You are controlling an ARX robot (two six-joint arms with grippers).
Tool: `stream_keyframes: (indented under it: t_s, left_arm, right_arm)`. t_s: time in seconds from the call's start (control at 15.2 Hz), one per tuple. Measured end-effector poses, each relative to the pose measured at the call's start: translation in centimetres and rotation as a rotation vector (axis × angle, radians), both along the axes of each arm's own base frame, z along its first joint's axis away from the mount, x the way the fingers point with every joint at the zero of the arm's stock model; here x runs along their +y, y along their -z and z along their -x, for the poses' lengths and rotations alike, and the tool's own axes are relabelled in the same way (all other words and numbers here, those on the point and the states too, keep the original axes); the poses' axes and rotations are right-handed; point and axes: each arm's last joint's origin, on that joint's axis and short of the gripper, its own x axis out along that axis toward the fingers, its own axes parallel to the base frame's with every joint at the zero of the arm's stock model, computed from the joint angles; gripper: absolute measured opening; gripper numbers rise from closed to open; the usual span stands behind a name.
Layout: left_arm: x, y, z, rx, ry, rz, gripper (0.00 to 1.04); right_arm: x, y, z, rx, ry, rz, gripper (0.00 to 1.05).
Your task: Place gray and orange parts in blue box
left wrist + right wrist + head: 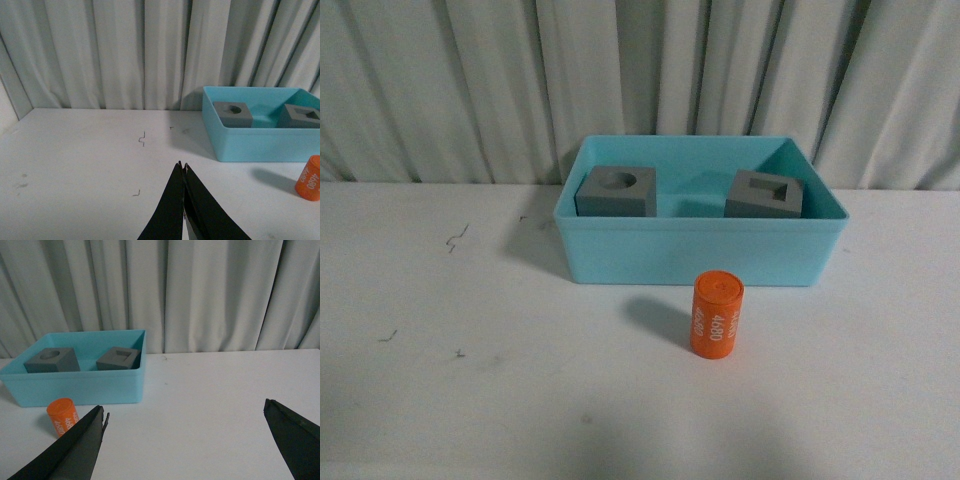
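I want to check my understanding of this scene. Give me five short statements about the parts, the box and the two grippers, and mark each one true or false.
1. The gray cube with the round hole and the gray cube with the rectangular hole both lie inside the blue box. True.
2. The orange cylinder is also in the box. False: it stands on the table, outside the box, in front of its near wall.
3. The left gripper is wide open. False: its fingers are shut together, holding nothing.
4. The right gripper is open and empty. True.
5. The two cubes touch each other. False: bare box floor shows between them.
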Motion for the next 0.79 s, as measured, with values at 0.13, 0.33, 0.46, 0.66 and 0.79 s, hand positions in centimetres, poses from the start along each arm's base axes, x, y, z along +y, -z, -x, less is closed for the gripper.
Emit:
stream_keyframes:
  t_s: [0.13,0.33,0.46,0.66,0.79]
  left_arm:
    - [0.0,-0.1,0.0,-0.006,-0.001,0.000,0.10]
    - [0.0,-0.1,0.0,-0.005,0.000,0.000,0.43]
    - [0.0,0.0,0.0,-0.005,-0.002,0.000,0.61]
    - [0.0,0.0,0.0,-0.005,0.000,0.000,0.92]
    - [0.0,-0.1,0.0,-0.005,0.000,-0.001,0.98]
  right_arm:
    - [0.0,0.0,0.0,0.000,0.000,0.000,0.98]
    - [0.0,0.0,0.0,0.000,0.000,0.000,0.98]
    - [-0.2,0.1,-0.2,0.366,-0.015,-0.046,0.98]
    - [-2.5,-1.8,-3.3,0.613,-0.087,-0.106,0.98]
    - [-4.5,-3.9,-6.2,0.564,-0.151,-0.043,0.98]
